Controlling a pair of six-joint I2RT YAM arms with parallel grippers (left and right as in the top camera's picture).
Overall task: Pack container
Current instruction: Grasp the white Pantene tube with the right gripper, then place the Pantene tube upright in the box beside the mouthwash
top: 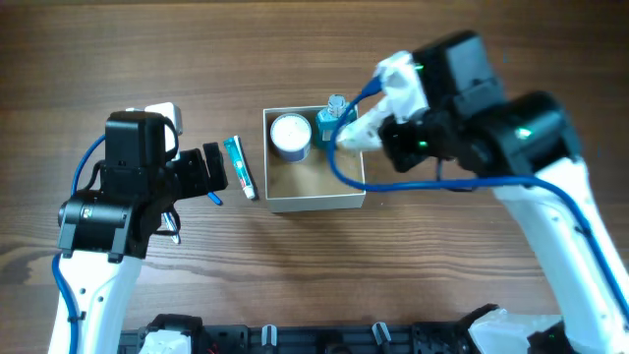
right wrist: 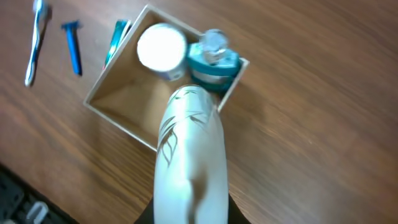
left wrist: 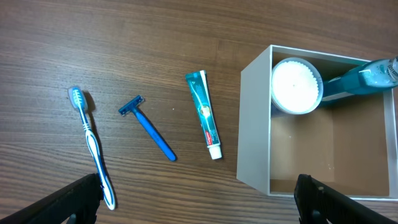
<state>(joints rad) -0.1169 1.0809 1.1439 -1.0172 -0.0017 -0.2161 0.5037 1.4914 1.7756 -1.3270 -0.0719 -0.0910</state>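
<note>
The container [top: 315,205] is a square white box with a tan inside, at the table's middle. In it are a white-lidded jar [top: 290,133] and a teal bottle [top: 332,120]. My right gripper [top: 388,128] is shut on a white tube [top: 359,136] and holds it over the container's right rim. In the right wrist view the tube [right wrist: 189,155] points at the container [right wrist: 118,99] beside the teal bottle [right wrist: 212,59]. My left gripper [left wrist: 199,205] is open and empty, left of the container [left wrist: 252,124].
A toothpaste tube [left wrist: 204,115], a blue razor [left wrist: 149,127] and a blue-white toothbrush [left wrist: 91,143] lie on the wood table left of the container. The toothpaste [top: 240,167] lies between my left gripper and the box.
</note>
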